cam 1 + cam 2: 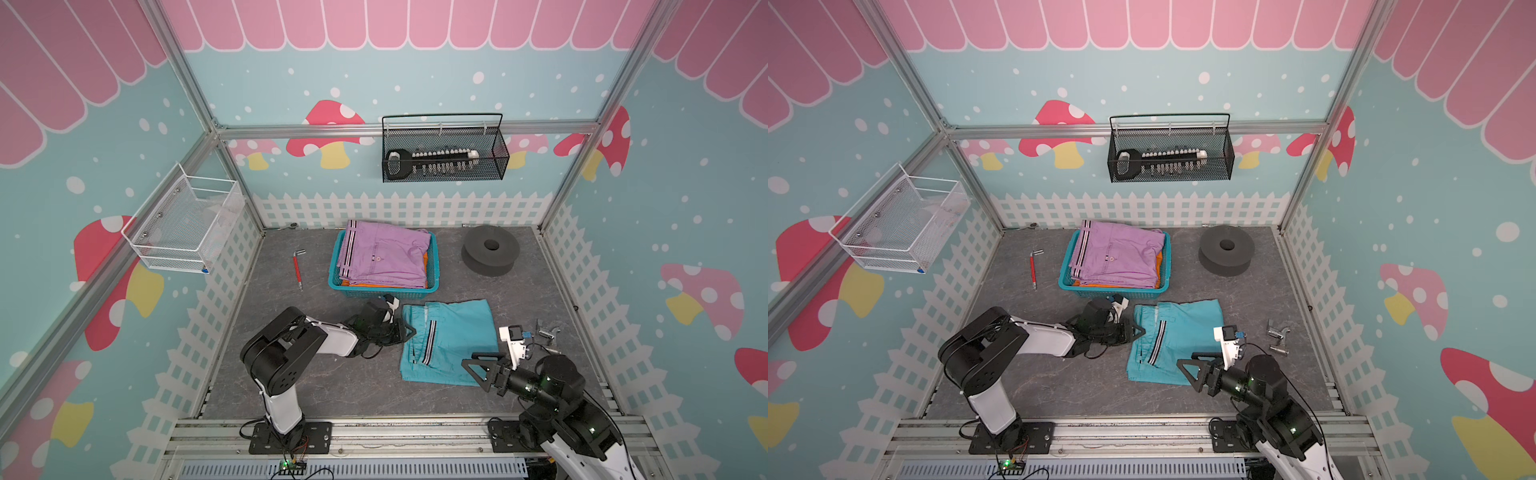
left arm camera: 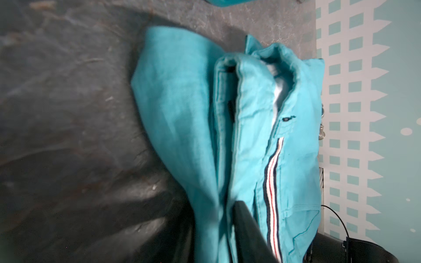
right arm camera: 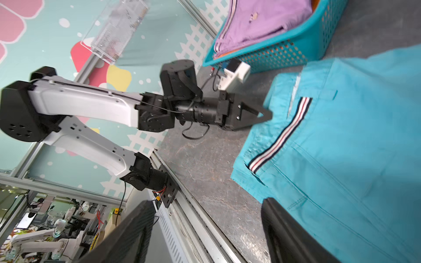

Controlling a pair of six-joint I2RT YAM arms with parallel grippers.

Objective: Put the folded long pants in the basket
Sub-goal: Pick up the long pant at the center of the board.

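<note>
The left gripper (image 1: 409,331) is clamped on the edge of the one teal folded pants (image 1: 453,336), which lie on the table (image 1: 332,382). The right gripper (image 1: 476,370) gapes at their opposite corner. Just beyond, the single turquoise basket (image 1: 374,291) holds two visible pairs (lilac pants (image 1: 386,253) atop orange pants (image 1: 374,284)).

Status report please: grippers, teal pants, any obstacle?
Left gripper jaws shut on teal folded cloth pants; right gripper jaws open. Pants on grey table, outside turquoise slotted plastic basket. Basket topped by lilac folded pants.

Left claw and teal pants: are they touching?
Touching. In the right wrist view the left claw bites the edge of the teal pants; the left wrist view shows cloth bunched there.
</note>
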